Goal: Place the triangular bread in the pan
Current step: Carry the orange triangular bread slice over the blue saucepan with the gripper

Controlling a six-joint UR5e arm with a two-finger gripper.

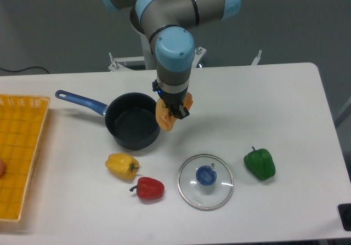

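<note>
The triangular bread (165, 118) is an orange-tan wedge held in my gripper (174, 111), hanging tilted just above and beside the right rim of the pan. The gripper is shut on the bread. The pan (132, 127) is a deep dark saucepan with a long blue handle (81, 102) pointing left; its inside looks empty. The arm comes down from the top of the view and hides the upper part of the bread.
A yellow bell pepper (122, 165) and a red pepper (148, 188) lie in front of the pan. A glass lid with a blue knob (205, 181) lies at front centre. A green pepper (259, 164) is to the right. A yellow basket (19, 154) stands at the left edge.
</note>
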